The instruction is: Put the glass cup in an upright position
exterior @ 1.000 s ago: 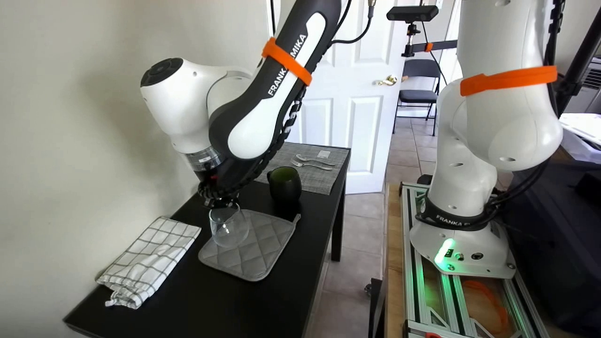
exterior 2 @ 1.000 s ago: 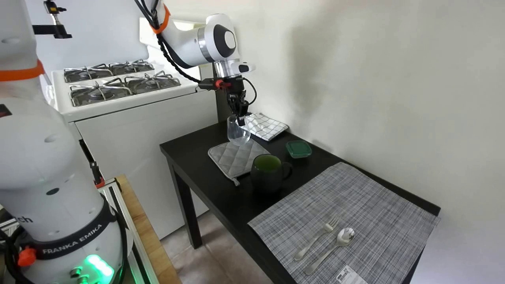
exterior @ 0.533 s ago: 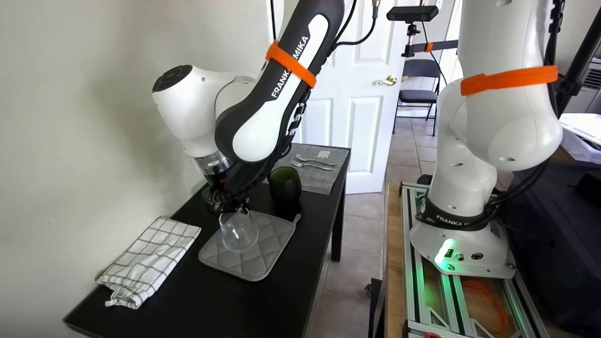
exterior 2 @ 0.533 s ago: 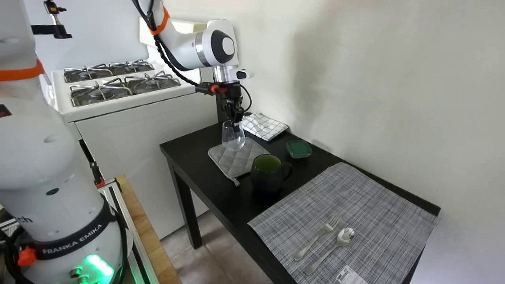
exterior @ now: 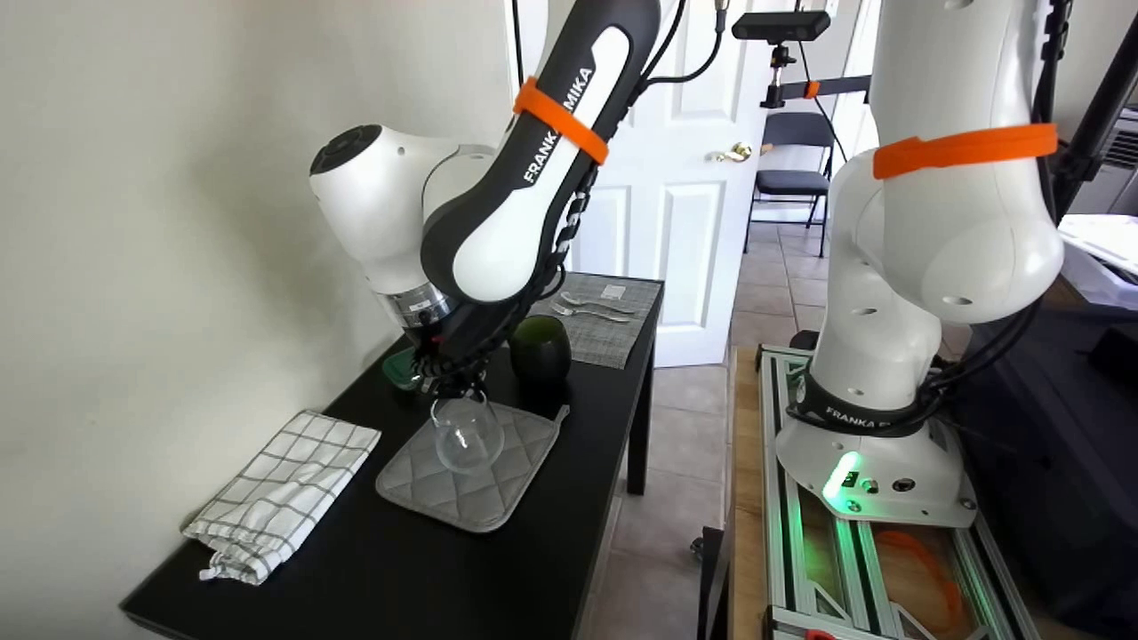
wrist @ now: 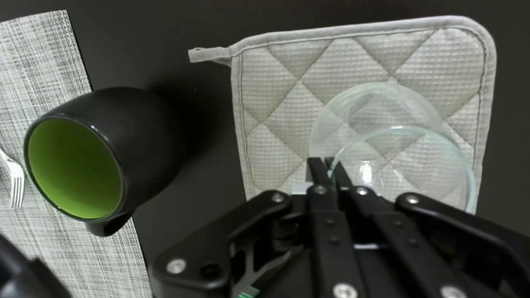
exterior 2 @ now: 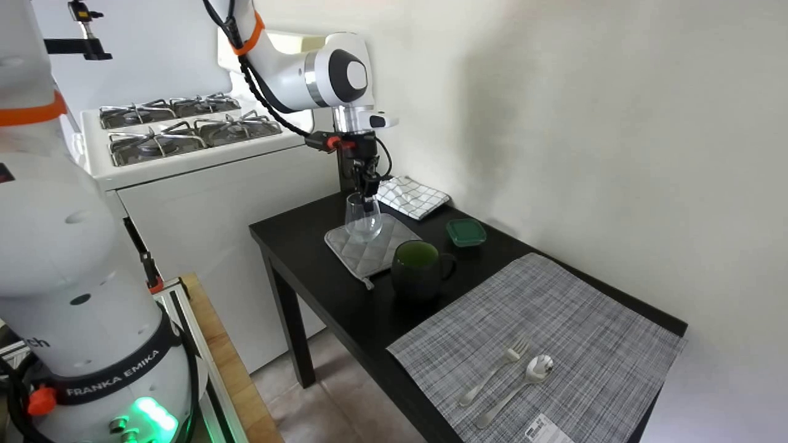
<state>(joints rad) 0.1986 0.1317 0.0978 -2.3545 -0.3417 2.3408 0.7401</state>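
Glass cup (wrist: 393,149), one, colourless: mouth uppermost, base down over the grey quilted pad (wrist: 285,103), close to upright with perhaps a slight lean in both exterior views; whether the base touches the pad cannot be told. Held at one side of the rim, presumably so that the base is free to be set flat; the pad is judged the intended seat, being soft and directly beneath. Full seating and release appear outstanding. Dark mug (wrist: 103,153), one, green inside: upright between pad and place mat (wrist: 112,265), apart from the glass cup. Fork (wrist: 16,182) and spoon (exterior 2: 539,368), one each: side by side on the mat, apparently laid for a meal. Green container (exterior 2: 466,232), one, low: near the mat, purpose not evident. Checked cloth (exterior: 280,498), one, folded: beside the pad, likely put there for wiping. All rest on the black worktop (exterior: 427,587), the glass cup excepted as undetermined. Fingers (wrist: 317,174), one pair, black: nearly together, parted at the tips only by the thin glass wall, one inside the rim and one outside; clamped on the glass cup, no other contact showing. A pinch at so small a spot may let it pivot if the base lands unevenly.
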